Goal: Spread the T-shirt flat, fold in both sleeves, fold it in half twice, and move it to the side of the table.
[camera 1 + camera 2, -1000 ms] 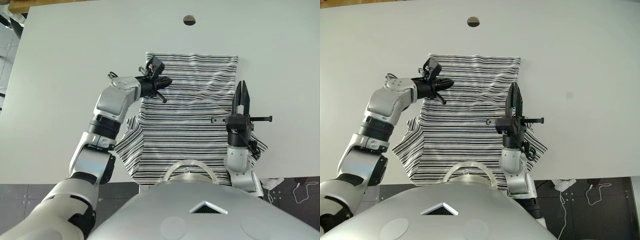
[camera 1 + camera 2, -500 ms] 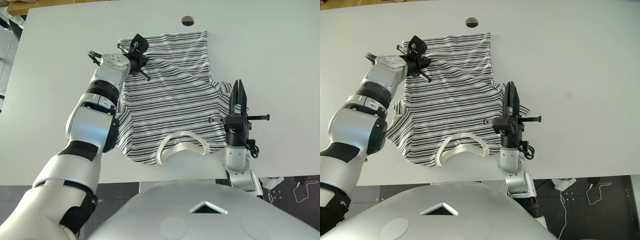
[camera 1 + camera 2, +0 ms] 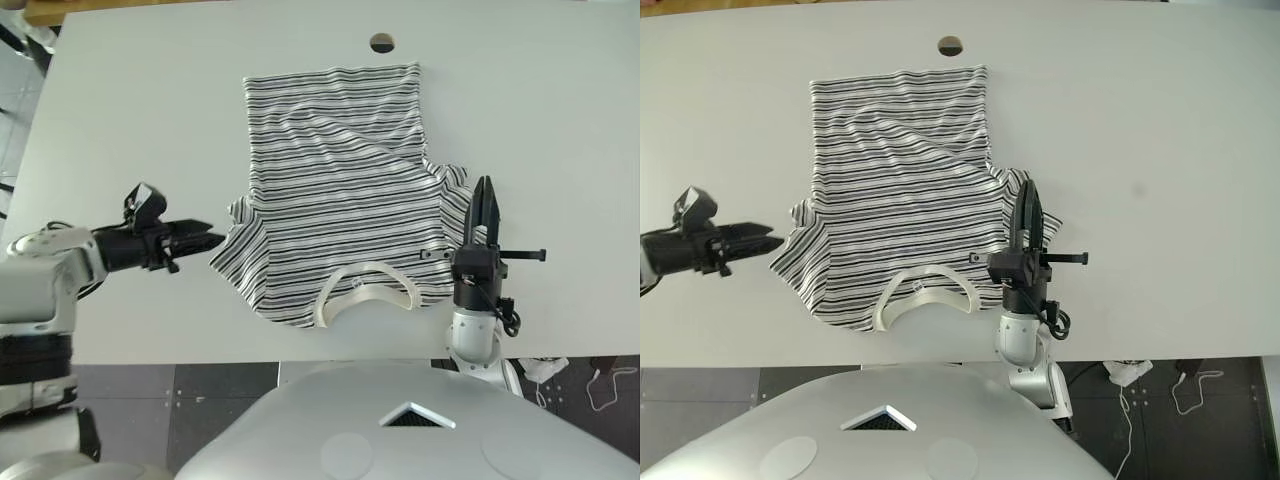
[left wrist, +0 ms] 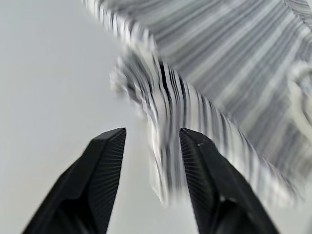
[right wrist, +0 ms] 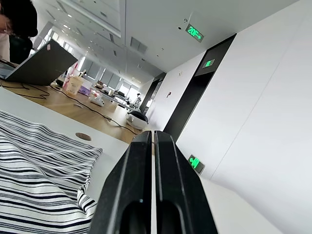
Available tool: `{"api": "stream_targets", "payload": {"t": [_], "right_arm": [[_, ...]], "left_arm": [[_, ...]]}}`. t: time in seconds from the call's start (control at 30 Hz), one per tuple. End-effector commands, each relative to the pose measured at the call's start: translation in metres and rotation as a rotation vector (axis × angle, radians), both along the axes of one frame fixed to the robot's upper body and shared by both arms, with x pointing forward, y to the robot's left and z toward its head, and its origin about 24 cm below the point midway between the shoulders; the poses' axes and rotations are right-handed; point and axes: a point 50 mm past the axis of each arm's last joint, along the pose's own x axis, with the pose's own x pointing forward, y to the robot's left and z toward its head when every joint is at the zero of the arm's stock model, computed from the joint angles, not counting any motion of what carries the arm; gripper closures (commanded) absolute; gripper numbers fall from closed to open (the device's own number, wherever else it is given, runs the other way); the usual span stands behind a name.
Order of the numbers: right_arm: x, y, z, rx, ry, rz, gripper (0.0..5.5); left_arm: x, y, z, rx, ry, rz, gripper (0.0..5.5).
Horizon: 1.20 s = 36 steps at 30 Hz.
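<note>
The black-and-white striped T-shirt (image 3: 335, 170) lies on the white table (image 3: 150, 120), hem at the far end and white collar (image 3: 366, 288) toward me, with creases across the body. My left gripper (image 3: 212, 238) hovers open just to the left of the left sleeve (image 3: 240, 213). In the left wrist view its fingers (image 4: 105, 161) stand apart with the sleeve (image 4: 156, 97) right ahead of them. My right gripper (image 3: 484, 188) points away from me at the edge of the bunched right sleeve (image 3: 452, 182). It is shut with nothing held, its pads (image 5: 144, 161) pressed together.
A round hole (image 3: 381, 43) in the table sits just beyond the hem. Bare tabletop stretches to the left, right and far side of the shirt. The near table edge (image 3: 150, 362) runs just below the collar. Cables lie on the floor (image 3: 600, 380) at the right.
My left gripper has left the shirt's far left hem corner and swung back to the near left, beside the sleeve. The shirt lies where it was half a second ago. The right arm has barely moved.
</note>
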Motion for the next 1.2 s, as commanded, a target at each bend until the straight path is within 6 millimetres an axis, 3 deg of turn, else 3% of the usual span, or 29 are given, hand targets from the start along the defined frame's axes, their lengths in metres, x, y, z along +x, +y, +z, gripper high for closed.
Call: {"api": "stream_targets", "payload": {"t": [0.03, 0.13, 0.3, 0.47, 0.63, 0.8, 1.2], "right_arm": [[-0.002, -0.003, 0.001, 0.01, 0.004, -0.058, 5.4], [-0.002, -0.004, 0.0, 0.014, 0.007, -0.076, 5.4], [-0.001, -0.003, -0.001, 0.004, 0.008, -0.072, 5.4], [-0.002, -0.005, 0.001, -0.015, 0.009, -0.072, 5.4], [-0.004, -0.006, 0.001, -0.027, 0.018, -0.079, 5.4], [-0.004, -0.006, 0.002, -0.031, 0.023, -0.086, 5.4], [-0.005, -0.006, 0.002, -0.036, 0.029, -0.085, 5.4]], "left_arm": [[-0.01, 0.023, 0.013, 0.008, 0.053, 0.034, 3.36], [-0.012, 0.037, 0.005, 0.049, 0.099, 0.063, 3.36], [-0.008, 0.037, -0.024, 0.071, 0.152, 0.095, 3.36], [-0.004, 0.018, -0.035, -0.006, 0.177, 0.046, 3.36], [-0.004, -0.005, -0.027, -0.087, 0.168, -0.031, 3.36], [-0.003, -0.009, -0.031, -0.07, 0.174, -0.045, 3.36], [0.005, -0.007, -0.03, -0.028, 0.13, -0.035, 5.21]]}}
